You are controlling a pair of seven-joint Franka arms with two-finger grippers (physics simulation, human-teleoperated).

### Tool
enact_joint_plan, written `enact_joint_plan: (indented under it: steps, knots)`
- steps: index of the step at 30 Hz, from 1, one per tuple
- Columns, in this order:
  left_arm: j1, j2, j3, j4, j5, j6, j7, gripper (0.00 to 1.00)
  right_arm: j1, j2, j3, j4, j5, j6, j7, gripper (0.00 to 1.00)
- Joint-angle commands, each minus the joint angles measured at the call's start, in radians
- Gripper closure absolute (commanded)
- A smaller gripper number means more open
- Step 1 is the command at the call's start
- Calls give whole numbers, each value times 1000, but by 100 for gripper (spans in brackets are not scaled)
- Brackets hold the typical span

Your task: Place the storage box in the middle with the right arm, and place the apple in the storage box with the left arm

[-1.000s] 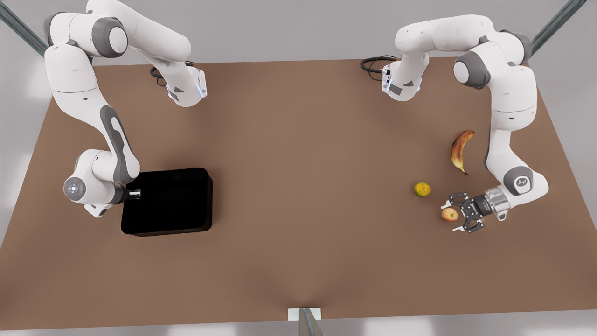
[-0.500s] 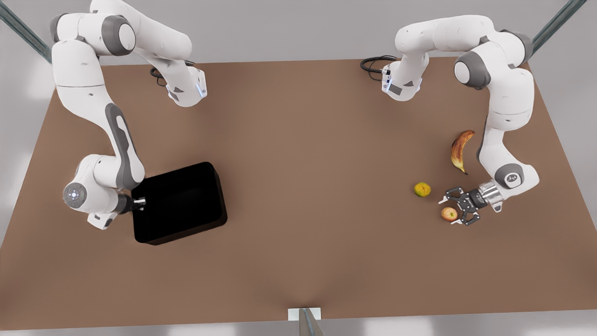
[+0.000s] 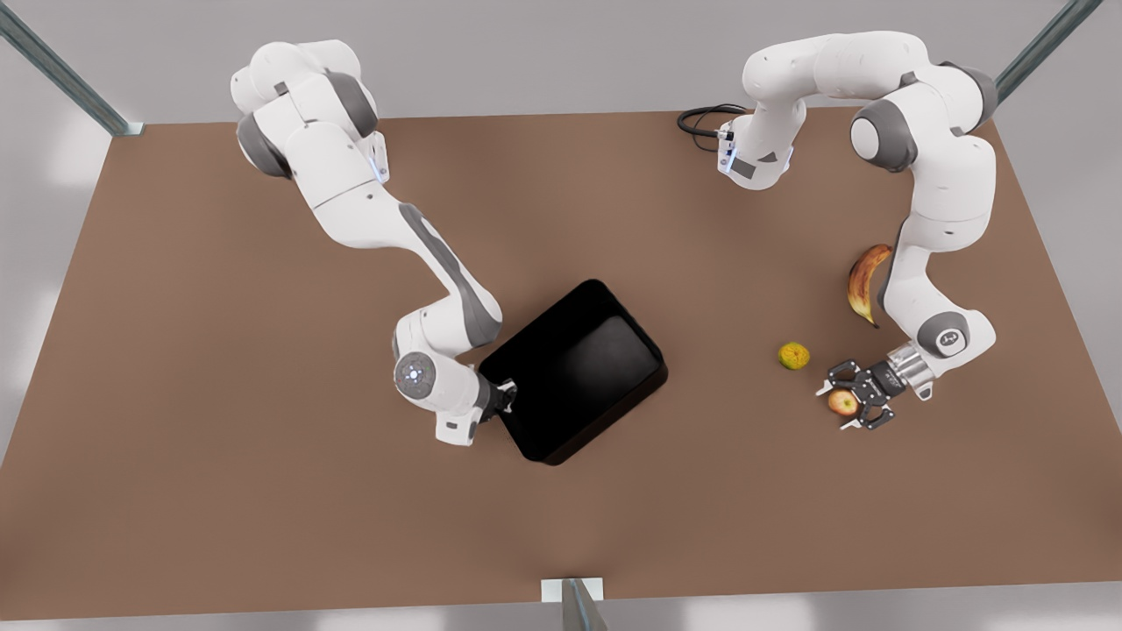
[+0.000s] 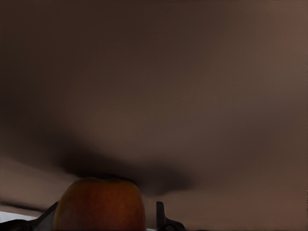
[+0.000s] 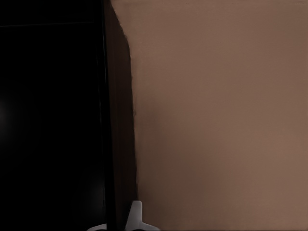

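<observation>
A black storage box (image 3: 574,372), a red-yellow apple (image 3: 842,402), a browned banana (image 3: 865,282), on a brown table (image 3: 263,491).

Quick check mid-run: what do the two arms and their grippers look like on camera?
Both arms are white, jointed, with grey joint covers. The right gripper is black with a white fingertip. The left gripper is black with pale tips behind a silvery wrist ring. A black cable coils at the left arm's base.

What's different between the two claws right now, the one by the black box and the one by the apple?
The right claw is clamped on the wall of the storage box, near the table's middle. The left claw is spread open around the apple, which sits on the table, not yet lifted. The right claw's load is wide and black; the left claw's target is small and round. Both claws are black, on white arms.
</observation>
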Motion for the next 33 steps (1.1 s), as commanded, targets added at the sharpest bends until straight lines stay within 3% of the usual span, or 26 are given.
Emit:
enact_joint_plan:
  steps: [1, 2, 3, 5, 7, 9, 10, 11, 13, 15, 17, 18, 21, 23, 26, 33]
  knots:
    - [0, 1, 0, 0, -14, -1, -2, 18, 0, 6, 0, 9, -2, 0, 2, 65]
    - [6, 1, 1, 0, -14, -1, -3, 22, 0, 15, 0, 20, -2, 0, -1, 34]
    - [8, 1, 1, 0, -14, -4, -6, 33, 0, 13, 0, 18, -2, 2, -1, 0]
    - [8, 1, 1, 0, -14, -7, -6, 39, 0, 12, -2, 20, -2, -2, -1, 0]
    - [12, 0, 3, 0, -14, -12, -9, 55, 0, 12, -2, 21, -2, -2, -1, 0]
    - [12, -3, 6, 3, -14, -15, -12, 62, -2, 10, -5, 33, -2, -8, -2, 0]
    - [12, -8, 8, 3, -14, -15, -18, 73, -6, 1, -11, 41, 0, -37, -2, 0]
    - [12, -9, 8, 3, -12, -17, -18, 79, -14, -37, -12, 46, 0, -51, 8, 0]
    - [12, -31, 9, 10, -6, -18, -34, 79, -40, -79, -74, 144, -2, -290, 18, 0]
    - [12, -77, 15, 29, 29, -21, -103, 79, -109, -191, -238, 247, -19, -655, 15, 0]
    - [9, -118, 8, 55, 77, -30, -115, 79, -224, -422, -196, 72, -264, -756, 18, 0]
    - [5, -137, 5, 64, 120, -55, -112, 79, -328, -550, -94, -16, -390, -788, 21, 0]
    - [-54, -206, -40, 79, 149, -49, -184, 79, -410, -764, -87, -195, -402, -795, 25, 0]
    - [-60, -250, -86, 78, 155, -30, -281, 79, -408, -745, -87, -192, -402, -798, 25, 0]
    - [-199, -285, -86, 79, 155, -7, -399, 79, -403, -639, -87, -194, -402, -798, 67, 0]
    - [-515, -282, -87, 170, 224, 135, -657, 79, -402, -626, -91, -191, -402, -790, 65, 0]
